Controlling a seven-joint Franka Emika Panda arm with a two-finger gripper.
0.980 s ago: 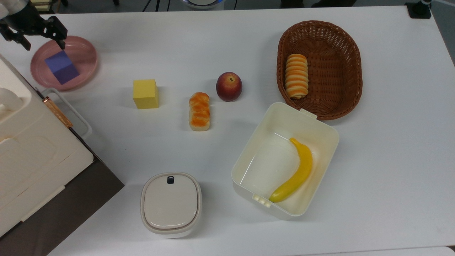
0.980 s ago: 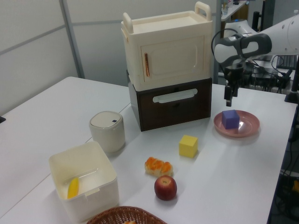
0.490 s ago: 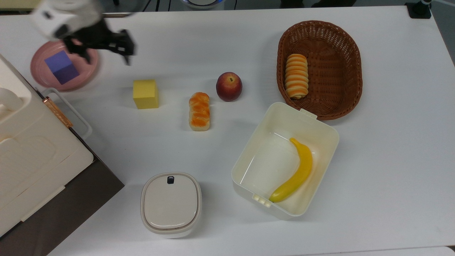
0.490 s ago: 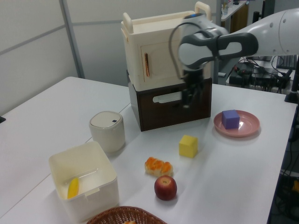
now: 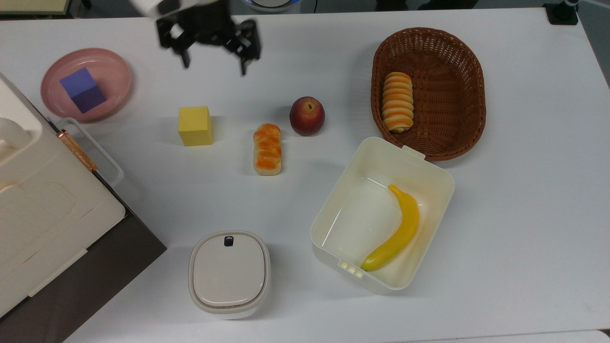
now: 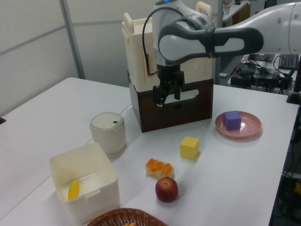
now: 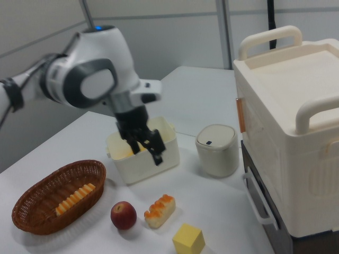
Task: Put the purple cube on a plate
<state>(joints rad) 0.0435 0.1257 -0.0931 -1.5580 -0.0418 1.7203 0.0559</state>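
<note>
Gripper (image 5: 213,61) jaws apart, empty; swung away from plate (image 5: 116,71) within last second, now high over bare table, well apart from it. Purple cube (image 5: 83,90) sits released inside plate: task looks done, arm retreating. Count: one purple cube, one yellow cube (image 5: 195,125), one plate, one apple (image 5: 307,116), two bread pieces, one banana (image 5: 396,230).

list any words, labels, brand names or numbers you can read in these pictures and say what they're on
None can be read on anything here.
The small dark mark on the lid of the round lidded container carries no legible characters.
The purple cube, the plate, the yellow cube and the cream cabinet have plain faces.
</note>
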